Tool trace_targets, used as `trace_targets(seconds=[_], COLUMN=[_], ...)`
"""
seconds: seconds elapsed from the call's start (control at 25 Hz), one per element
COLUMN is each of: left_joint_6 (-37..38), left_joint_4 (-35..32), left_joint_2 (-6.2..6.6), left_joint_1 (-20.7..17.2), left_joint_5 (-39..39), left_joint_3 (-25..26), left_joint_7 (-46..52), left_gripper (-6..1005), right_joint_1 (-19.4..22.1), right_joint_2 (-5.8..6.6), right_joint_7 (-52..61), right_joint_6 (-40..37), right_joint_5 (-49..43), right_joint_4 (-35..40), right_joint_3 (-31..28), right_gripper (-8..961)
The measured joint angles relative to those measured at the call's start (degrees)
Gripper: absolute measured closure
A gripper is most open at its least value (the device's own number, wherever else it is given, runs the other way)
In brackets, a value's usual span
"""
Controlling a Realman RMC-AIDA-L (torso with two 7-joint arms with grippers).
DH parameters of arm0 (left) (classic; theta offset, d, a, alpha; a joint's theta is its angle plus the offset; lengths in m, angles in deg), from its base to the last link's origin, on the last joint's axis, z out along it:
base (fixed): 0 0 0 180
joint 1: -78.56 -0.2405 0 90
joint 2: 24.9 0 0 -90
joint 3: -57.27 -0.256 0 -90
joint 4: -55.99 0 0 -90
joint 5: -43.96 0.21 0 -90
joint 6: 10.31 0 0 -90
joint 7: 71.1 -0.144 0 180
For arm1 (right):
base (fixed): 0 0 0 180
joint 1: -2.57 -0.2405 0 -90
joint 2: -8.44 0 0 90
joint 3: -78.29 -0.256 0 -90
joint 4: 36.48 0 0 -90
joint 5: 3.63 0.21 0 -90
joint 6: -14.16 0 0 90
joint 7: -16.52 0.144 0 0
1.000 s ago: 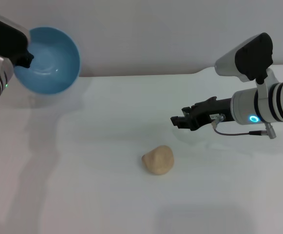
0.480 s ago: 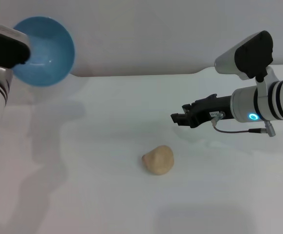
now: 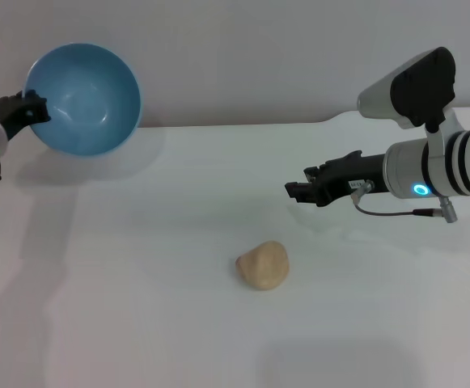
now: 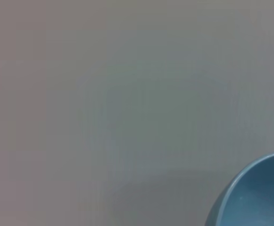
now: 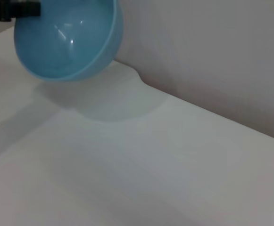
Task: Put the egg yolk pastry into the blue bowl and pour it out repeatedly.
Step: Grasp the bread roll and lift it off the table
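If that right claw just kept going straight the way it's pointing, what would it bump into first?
Probably nothing nearby. The right gripper points across the table toward the robot's left, passing behind the egg yolk pastry. The blue bowl sits farther back, likely off that line, though depth is unclear.

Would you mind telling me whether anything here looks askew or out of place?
Yes: the blue bowl is held off the table by the left gripper, tipped so its empty inside faces forward. The egg yolk pastry lies alone on the table.

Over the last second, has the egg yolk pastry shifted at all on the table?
No. The egg yolk pastry lies at the same spot on the table, apart from the right gripper.
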Motion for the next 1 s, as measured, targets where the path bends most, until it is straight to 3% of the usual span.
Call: trace_targets(seconds=[0.12, 0.32, 0.52, 0.72, 1.0], left_joint_6=[2.76, 16.86, 33.74, 38.33, 39.54], left_joint_4=[-0.07, -1.14, -1.67, -1.12, 0.75], left_joint_2=[-0.15, -0.01, 0.02, 0.14, 0.27], left_joint_1=[-0.13, -0.63, -2.09, -3.58, -5.08], left_joint_5=[1.16, 2.89, 16.44, 25.71, 30.09], left_joint_3=[-1.89, -13.59, -26.3, -28.7, -28.52], left_joint_7=[-1.59, -2.01, 6.75, 19.76, 37.04], left_gripper=[984, 985, 984, 983, 983], right_joint_1=[-0.05, -0.06, -0.05, -0.03, -0.04], right_joint_2=[0.0, 0.0, 0.0, 0.0, 0.0], right_joint_7=[0.0, 0.0, 0.0, 0.0, -0.37], right_joint_6=[-0.59, -1.41, -2.21, -2.85, -4.45], right_joint_5=[0.01, 0.04, 0.08, 0.1, 0.1], right_joint_4=[0.01, 0.07, -0.04, -0.09, 0.2], right_joint_3=[0.0, -0.02, -0.09, -0.16, -0.18], right_gripper=[603, 604, 605, 606, 607])
